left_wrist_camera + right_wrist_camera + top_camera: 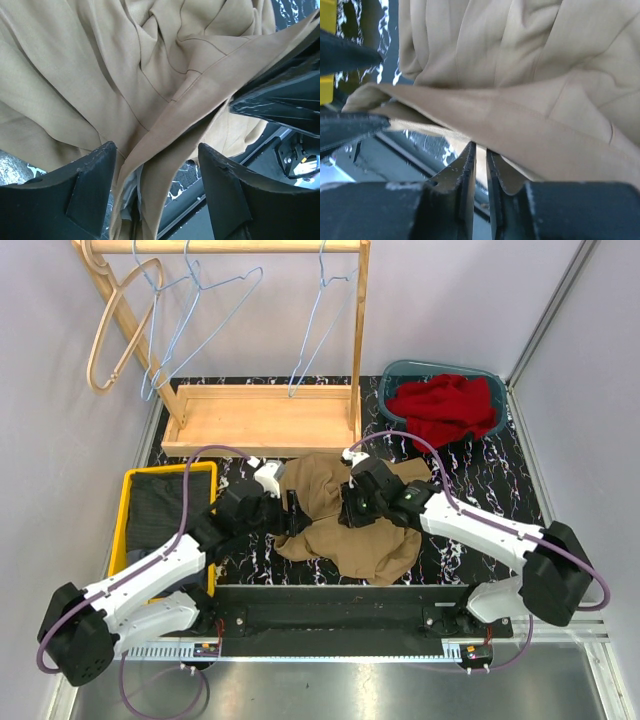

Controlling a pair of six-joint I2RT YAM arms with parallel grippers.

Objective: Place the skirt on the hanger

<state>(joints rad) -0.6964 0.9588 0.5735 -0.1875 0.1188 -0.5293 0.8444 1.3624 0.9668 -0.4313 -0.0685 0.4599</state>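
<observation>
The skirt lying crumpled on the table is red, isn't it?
No, only the colour is wrong: the skirt lying crumpled on the table is tan, as the top external view shows. The red cloth is in the tub.

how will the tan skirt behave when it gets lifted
Probably floppy: the tan skirt lies in soft folds, so it should sag and drape from any held point. Likely light for its size, as the cloth looks thin where the right gripper pinches its edge. It looks smooth, so the fold inside the open left gripper might slip out.
</observation>
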